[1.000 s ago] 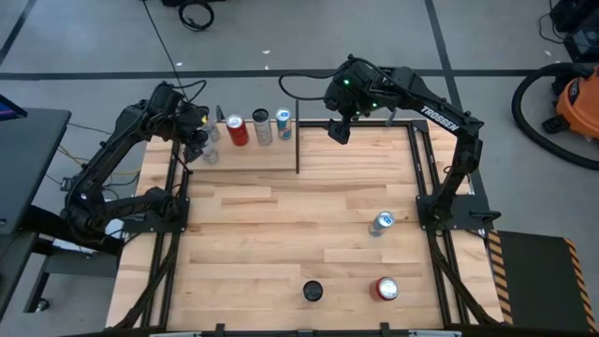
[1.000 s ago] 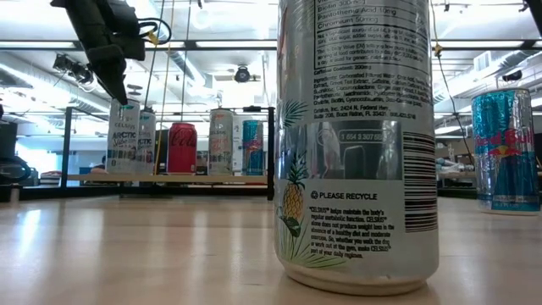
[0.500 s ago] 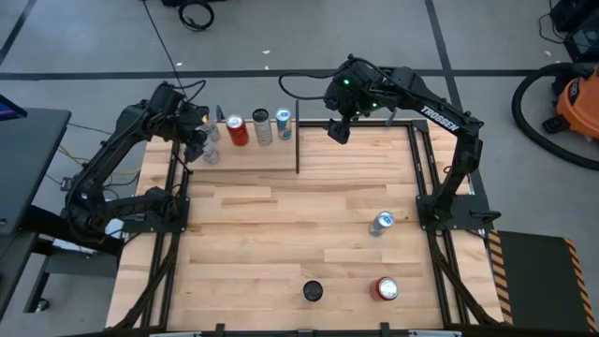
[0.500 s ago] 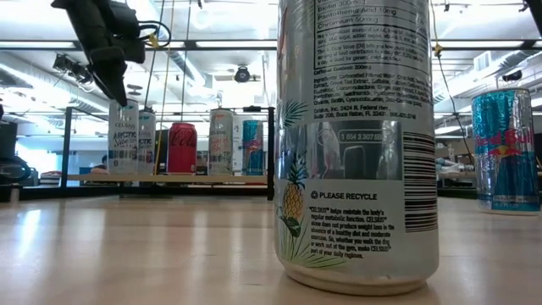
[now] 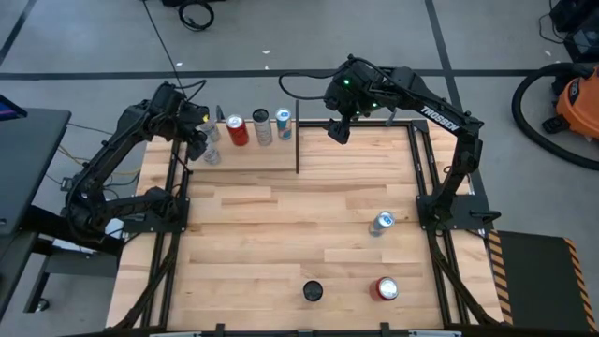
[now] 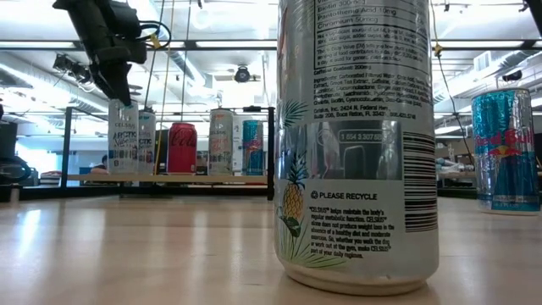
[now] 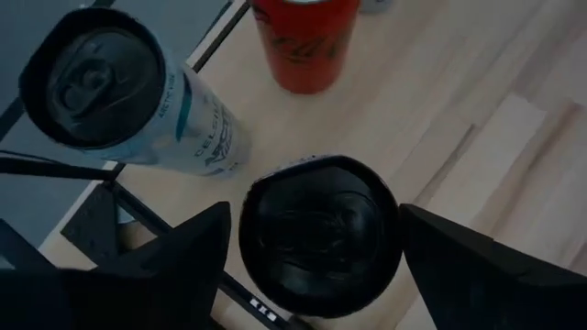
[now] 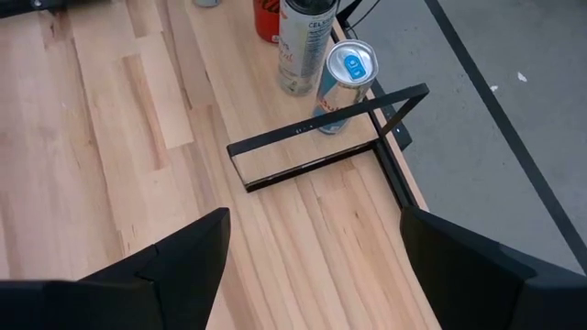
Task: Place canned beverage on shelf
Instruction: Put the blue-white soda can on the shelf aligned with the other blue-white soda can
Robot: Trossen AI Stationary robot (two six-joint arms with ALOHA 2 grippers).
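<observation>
A pale butcher-block bench stands on a grey floor crossed by dark tape lines; the low view looks level across it into an open room with bright ceiling strips.

**Shelf.** The shelf, a pale board with thin black uprights, sits at the far left of the bench. On it stand a red can, a silver can and a blue can in a row, with two pale slim cans at the left end, one toward the back and one at the front.

**Left gripper.** The left gripper hangs above the shelf's left end, over the front slim can. In the left wrist view its fingers are spread to either side of a dark can top, with only a sliver of gap at the left and the right finger at the can's edge; the red can and a light slim can stand just beyond.

**Right gripper.** The right gripper hovers over the far edge of the bench, just right of the shelf, fingers spread and holding nothing.

**Remaining cans.** On the near half of the bench stand a blue-and-silver can, a red-topped can and a dark-topped can, well apart from the shelf. A tall pineapple-printed can fills the low view.
</observation>
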